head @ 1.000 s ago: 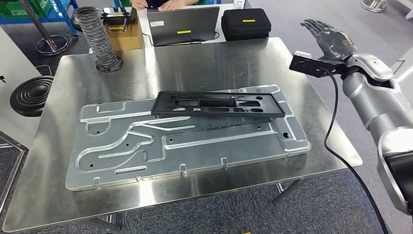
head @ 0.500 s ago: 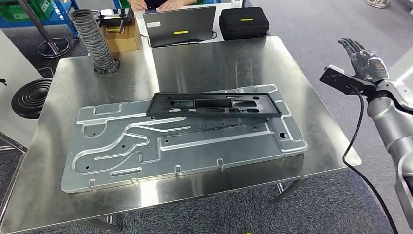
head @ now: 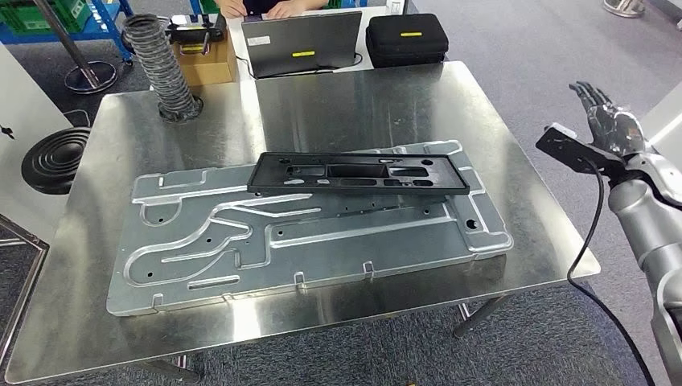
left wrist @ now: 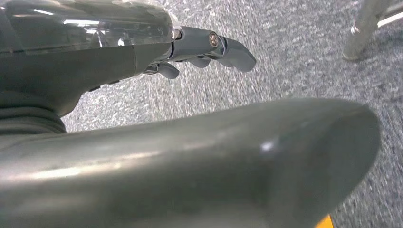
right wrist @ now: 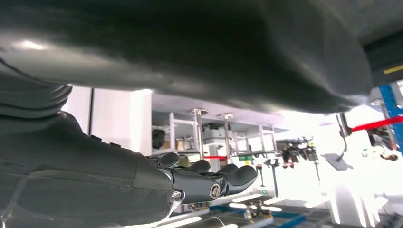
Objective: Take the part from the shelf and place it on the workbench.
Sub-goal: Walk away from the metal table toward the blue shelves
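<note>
Right hand (right wrist: 142, 183): grey ribbed cover and thick thumb close to the lens, dark fingers (right wrist: 228, 178) extended side by side, holding nothing.
Background: metal racks (right wrist: 209, 135) and a red bar (right wrist: 375, 124), bright and washed out.

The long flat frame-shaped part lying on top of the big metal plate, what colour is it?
Black. The long flat frame-shaped part shows best in the head view, against the silver stamped metal plate.

Grey speckled carpet (head: 515, 48) covers the floor. Beyond the far edge stands a second table (head: 378, 11) bearing a laptop (head: 301, 42), a black case (head: 406, 38) and a cardboard box (head: 207, 59). A blue rack (head: 60, 18) sits far left.
</note>
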`<state>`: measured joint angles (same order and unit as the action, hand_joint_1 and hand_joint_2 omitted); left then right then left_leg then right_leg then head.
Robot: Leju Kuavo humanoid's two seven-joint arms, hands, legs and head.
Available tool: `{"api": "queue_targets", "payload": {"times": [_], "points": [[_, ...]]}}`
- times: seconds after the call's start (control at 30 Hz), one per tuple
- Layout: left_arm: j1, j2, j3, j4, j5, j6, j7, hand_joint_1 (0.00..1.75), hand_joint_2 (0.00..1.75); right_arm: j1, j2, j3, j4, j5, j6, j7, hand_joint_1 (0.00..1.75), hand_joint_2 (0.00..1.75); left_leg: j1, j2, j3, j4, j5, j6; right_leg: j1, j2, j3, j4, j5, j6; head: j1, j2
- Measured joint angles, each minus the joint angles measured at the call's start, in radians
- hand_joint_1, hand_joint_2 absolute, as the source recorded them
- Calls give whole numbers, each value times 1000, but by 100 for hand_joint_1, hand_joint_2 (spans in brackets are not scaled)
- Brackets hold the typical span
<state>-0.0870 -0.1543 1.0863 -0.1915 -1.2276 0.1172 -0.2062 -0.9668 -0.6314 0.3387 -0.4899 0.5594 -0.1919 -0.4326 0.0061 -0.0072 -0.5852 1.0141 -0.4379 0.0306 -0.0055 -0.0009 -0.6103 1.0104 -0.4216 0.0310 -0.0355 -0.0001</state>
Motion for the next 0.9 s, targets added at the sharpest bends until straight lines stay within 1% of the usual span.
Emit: {"api": "queue_targets", "payload": {"times": [0.03,0.13,0.17,0.2,0.23,0.27,0.3,0.33,0.37,0.4,0.43,0.47,0.53,0.57,0.6,0.63,0.67,0.7,0.73,0.77,0.8,0.83,0.87,0.9], "points": [[0,0,0,0,0,0,0,0,0,6,-1,-4,0,0,-2,0,0,0,2,0,1,-4,3,3,-1,0,-1,2,-2,2,0,0],[-1,0,0,0,0,0,0,0,0,10,-2,-7,0,0,-3,0,0,0,3,1,1,-5,4,5,-2,0,-1,5,-6,4,0,0],[-1,0,0,0,-1,0,-1,0,0,13,-2,-12,1,1,-4,0,0,0,3,1,1,-6,5,6,-2,0,-8,21,-19,6,0,0],[-2,0,0,0,-1,0,-1,0,0,20,-3,-20,3,3,-6,1,0,0,3,1,0,-7,7,7,-4,1,-26,63,-45,10,0,0],[-2,0,0,0,-3,0,-1,0,0,42,-4,-35,8,5,-10,1,0,0,3,1,-1,-7,8,9,-7,1,-54,132,-75,16,0,0],[-2,0,0,0,-5,0,-2,0,0,65,-5,-52,14,8,-16,1,0,0,3,1,-3,-6,9,10,-11,1,-72,182,-94,21,0,0],[-1,0,0,0,-7,0,-2,0,0,87,-5,-68,19,9,-22,1,0,0,3,1,-4,-4,9,9,-15,0,-71,193,-91,25,0,0],[-1,-1,0,0,-9,0,-1,0,0,107,-6,-84,24,10,-27,1,0,0,3,1,-5,-1,9,7,-18,0,-46,155,-68,27,0,0],[-2,-1,0,0,-10,0,-1,0,0,114,-7,-95,25,10,-31,1,0,0,1,0,-6,2,8,3,-16,0,-9,85,-44,24,0,0],[-2,-1,0,0,-10,0,-1,0,0,120,-7,-104,26,10,-33,1,0,0,-1,0,-8,4,8,-1,-14,1,16,33,-28,19,0,0],[-3,-1,0,0,-11,0,0,0,0,126,-8,-113,28,10,-35,1,0,0,-2,0,-10,5,9,-7,-11,1,29,6,-22,13,0,0],[-3,-1,0,0,-11,0,0,0,0,132,-8,-119,29,10,-36,1,0,0,-3,0,-12,4,11,-12,-8,2,28,2,-23,7,0,0],[-2,-1,0,0,-11,0,0,0,0,143,-8,-130,31,13,-38,3,0,0,-2,0,-14,5,11,-24,-9,2,23,-1,-17,-7,0,0],[-2,-1,0,0,-11,0,0,0,0,147,-8,-135,32,15,-38,4,0,0,-2,0,-20,17,-2,-29,-11,0,21,-3,-12,-15,0,0],[-3,-1,0,0,-11,0,0,0,0,151,-7,-141,32,17,-38,5,0,0,-2,0,-33,49,-28,-33,-13,-1,19,-6,-8,-22,0,0],[-3,-1,0,0,-11,0,0,0,0,154,-7,-146,32,19,-38,7,0,0,-2,1,-53,102,-65,-36,-14,-3,15,-7,-4,-28,0,0],[-3,-1,0,0,-11,0,0,0,0,158,-6,-151,33,22,-38,7,0,0,-2,1,-79,168,-105,-37,-13,-3,11,-7,-1,-32,0,0],[-2,-1,0,0,-10,-1,0,0,0,163,-5,-156,33,25,-38,8,0,0,-2,1,-103,235,-138,-38,-11,-4,5,-7,3,-34,0,0],[-2,-1,0,0,-10,-1,0,0,0,168,-4,-161,35,27,-38,8,0,0,-2,1,-118,281,-157,-37,-8,-4,1,-6,6,-36,0,0],[-2,-1,0,0,-10,-1,0,0,0,172,-3,-165,36,29,-38,9,0,0,-2,1,-116,293,-157,-36,-6,-4,-4,-5,9,-36,0,0],[-2,0,0,0,-10,-1,0,0,0,175,-2,-168,37,30,-38,9,0,0,-2,1,-95,267,-142,-33,-4,-4,-8,-4,12,-35,0,0],[-2,0,0,0,-10,-1,0,0,0,178,-2,-171,37,31,-38,9,0,0,-3,1,-58,206,-114,-28,-3,-4,-11,-3,15,-34,0,0],[-3,1,0,0,-10,-1,0,0,0,179,-2,-175,37,31,-38,9,0,0,-5,1,-13,129,-88,-21,-2,-4,-13,-1,17,-32,0,0],[-4,2,0,0,-10,-1,0,0,0,179,-2,-179,38,31,-38,9,0,0,-8,2,22,65,-69,-16,0,-4,-15,0,20,-29,0,0]]}}
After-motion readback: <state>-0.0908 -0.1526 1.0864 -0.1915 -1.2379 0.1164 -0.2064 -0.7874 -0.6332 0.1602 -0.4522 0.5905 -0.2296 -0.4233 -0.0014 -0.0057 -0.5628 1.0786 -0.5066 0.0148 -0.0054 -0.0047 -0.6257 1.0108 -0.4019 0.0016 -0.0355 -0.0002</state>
